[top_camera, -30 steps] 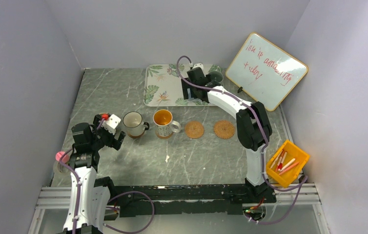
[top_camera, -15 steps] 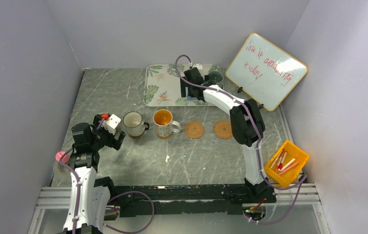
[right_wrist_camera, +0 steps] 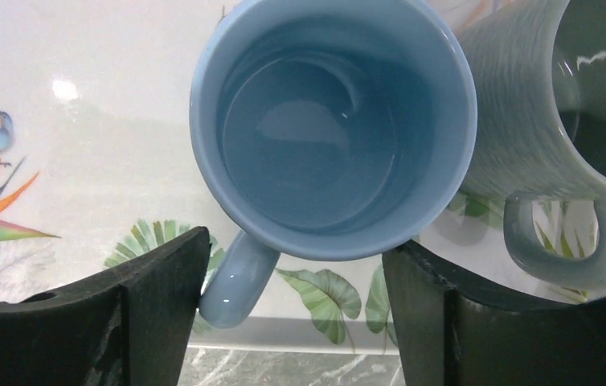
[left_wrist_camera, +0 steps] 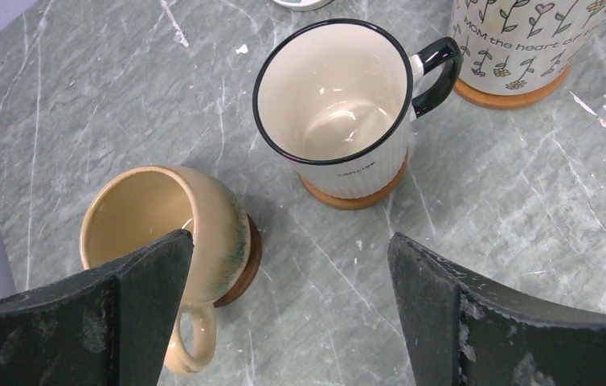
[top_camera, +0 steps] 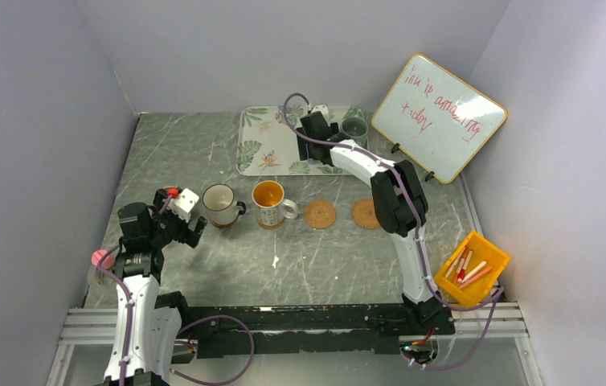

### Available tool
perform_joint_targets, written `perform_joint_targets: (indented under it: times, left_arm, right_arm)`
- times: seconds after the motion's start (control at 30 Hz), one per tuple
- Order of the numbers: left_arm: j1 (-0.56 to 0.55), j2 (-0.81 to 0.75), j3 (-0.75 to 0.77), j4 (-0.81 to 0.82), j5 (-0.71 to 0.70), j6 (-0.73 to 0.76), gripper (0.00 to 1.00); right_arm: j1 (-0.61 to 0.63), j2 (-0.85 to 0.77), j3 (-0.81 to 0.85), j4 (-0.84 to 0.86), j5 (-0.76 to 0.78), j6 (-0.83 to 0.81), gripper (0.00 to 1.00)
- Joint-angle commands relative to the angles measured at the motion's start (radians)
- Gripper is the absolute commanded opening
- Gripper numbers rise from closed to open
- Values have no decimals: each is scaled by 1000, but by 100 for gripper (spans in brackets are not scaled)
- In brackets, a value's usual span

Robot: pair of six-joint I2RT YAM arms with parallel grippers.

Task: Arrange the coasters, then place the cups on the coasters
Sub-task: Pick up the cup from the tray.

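In the right wrist view my right gripper (right_wrist_camera: 296,314) stands open over the leaf-print tray (right_wrist_camera: 83,121). The light blue cup (right_wrist_camera: 332,121) sits just ahead of it, its handle (right_wrist_camera: 235,277) between the jaws and against the left finger. A grey-green cup (right_wrist_camera: 541,104) touches the blue one on the right. My left gripper (left_wrist_camera: 288,314) is open above the table beside a tan cup (left_wrist_camera: 163,225) on a dark brown coaster (left_wrist_camera: 243,257). A white dark-rimmed cup (left_wrist_camera: 340,104) and a patterned cup (left_wrist_camera: 525,40) each stand on a coaster. Two woven coasters (top_camera: 320,214) (top_camera: 366,213) lie bare.
A whiteboard (top_camera: 438,115) leans at the back right, next to the tray (top_camera: 264,137). A yellow bin of pens (top_camera: 472,269) sits at the right edge. Grey walls close in the table on three sides.
My right arm has swung leftward over the tray and come down lower. The left arm and the cups on coasters have not moved.
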Motion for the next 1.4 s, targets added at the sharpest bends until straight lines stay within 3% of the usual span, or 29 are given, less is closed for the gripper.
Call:
perform_joint_targets:
  times: [0.0, 0.1, 0.17, 0.27, 0.37, 0.47, 0.57, 0.9, 1.17, 1.37]
  left_arm:
    - [4, -8, 2, -4, 26, 16, 96]
    - [4, -8, 2, -4, 27, 16, 96]
    - [4, -8, 1, -5, 26, 16, 96]
    - [5, -10, 2, -5, 25, 15, 96]
    - [4, -10, 1, -5, 25, 15, 96]
    - [5, -9, 1, -5, 25, 15, 96]
    - [4, -10, 1, -5, 27, 16, 96]
    - [6, -6, 2, -5, 28, 18, 96]
    - [6, -5, 1, -5, 27, 17, 96]
    - [6, -7, 1, -7, 28, 19, 96]
  right_arm:
    - [-10, -23, -21, 99, -52, -59, 77]
    - [-19, -26, -42, 120, -94, -89, 66]
    - [-29, -23, -47, 130, -134, -110, 51]
    - [-38, -14, -42, 131, -151, -126, 38]
    - [-47, -11, -42, 144, -180, -148, 34]
    - [-53, -18, -50, 172, -208, -185, 24]
    - [-58, -18, -52, 195, -234, -233, 0]
    - [-63, -144, -195, 325, -251, -467, 0]
    - [-149, -345, -309, 368, -591, -471, 0]
    - [-214, -452, -353, 371, -700, -436, 0]
